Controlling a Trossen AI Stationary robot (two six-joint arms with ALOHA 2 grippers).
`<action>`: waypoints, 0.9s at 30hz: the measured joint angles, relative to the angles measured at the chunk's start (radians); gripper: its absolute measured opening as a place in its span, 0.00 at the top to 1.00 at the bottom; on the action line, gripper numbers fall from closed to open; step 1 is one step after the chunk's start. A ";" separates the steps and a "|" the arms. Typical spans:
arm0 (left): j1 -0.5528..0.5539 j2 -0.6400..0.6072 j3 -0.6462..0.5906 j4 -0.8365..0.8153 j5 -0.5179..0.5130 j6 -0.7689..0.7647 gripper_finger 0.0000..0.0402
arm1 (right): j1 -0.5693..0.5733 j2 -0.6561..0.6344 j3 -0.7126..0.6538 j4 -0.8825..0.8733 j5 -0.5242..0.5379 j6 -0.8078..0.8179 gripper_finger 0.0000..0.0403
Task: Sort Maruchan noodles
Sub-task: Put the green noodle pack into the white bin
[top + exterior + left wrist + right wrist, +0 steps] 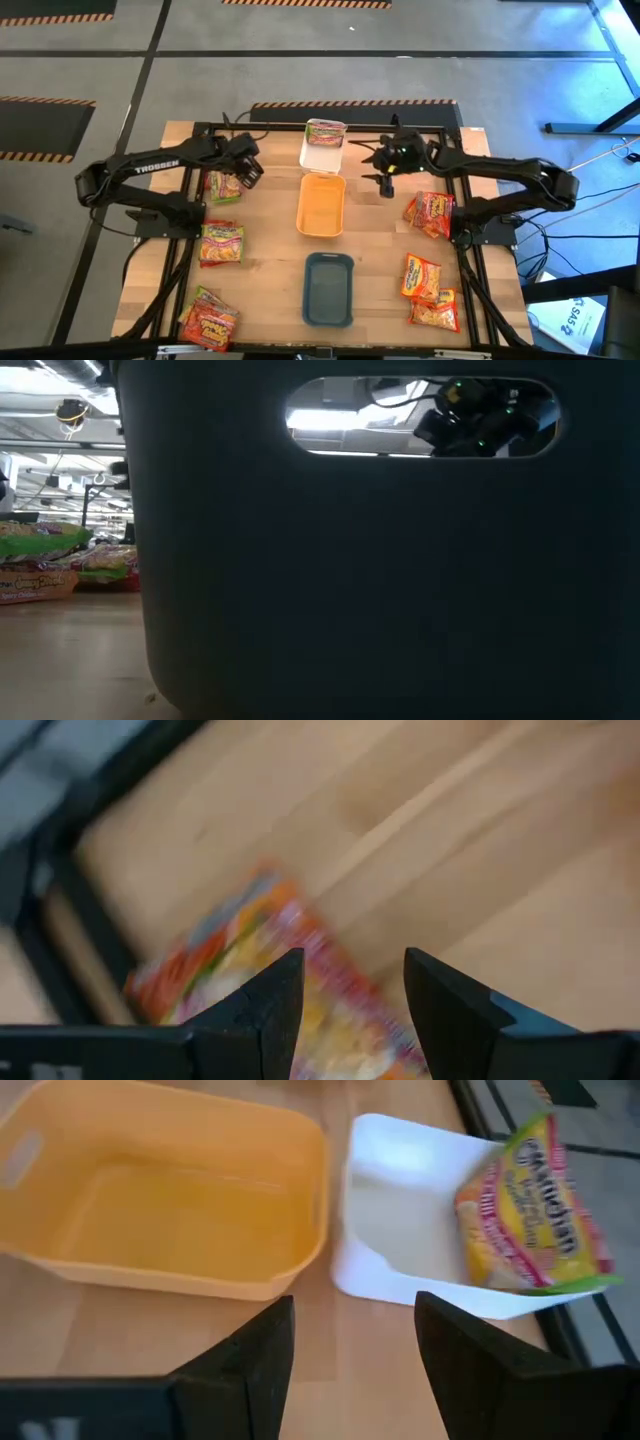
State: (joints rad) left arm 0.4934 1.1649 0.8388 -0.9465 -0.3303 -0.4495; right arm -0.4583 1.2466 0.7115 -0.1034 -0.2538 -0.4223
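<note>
Wooden table (270, 255): Maruchan packet (535, 1210) leans in white tray (400, 1230).

Two dark jointed arms, white TROSSEN lettering – black wedge-shaped fingers (260, 1010)

Three shallow rectangular plastic trays sit in a line down the middle of a light wooden desk (265, 290): a white tray (318, 158) at the far end, an orange tray (322, 205) just beside it, and a teal tray (328, 290) nearest the front edge, a little apart from the orange one. A black metal frame (192, 135) borders the desk. Around it lies a grey floor (300, 75) marked with black lines and black-and-orange hazard stripes (352, 102). Cables (610, 195) trail over the floor on the right.
</note>
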 joint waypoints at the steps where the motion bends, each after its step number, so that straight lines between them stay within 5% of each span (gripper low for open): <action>1: 0.009 0.007 -0.008 -0.022 -0.004 -0.036 0.59 | 0.000 0.000 -0.015 0.017 -0.014 0.000 0.53; 10: 0.077 0.117 -0.031 -0.027 0.042 -0.079 0.59 | 0.001 0.000 -0.073 0.051 -0.028 -0.001 0.53; 22: -0.064 0.265 -0.011 0.345 0.326 0.159 0.59 | 0.000 0.001 -0.073 0.061 -0.028 -0.002 0.53; 27: -0.117 0.199 0.113 0.188 0.240 0.191 0.59 | 0.000 0.001 -0.073 0.108 -0.028 0.008 0.53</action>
State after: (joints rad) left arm 0.3760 1.3637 0.9515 -0.7584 -0.0902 -0.2588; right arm -0.4580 1.2472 0.6388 0.0049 -0.2821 -0.4146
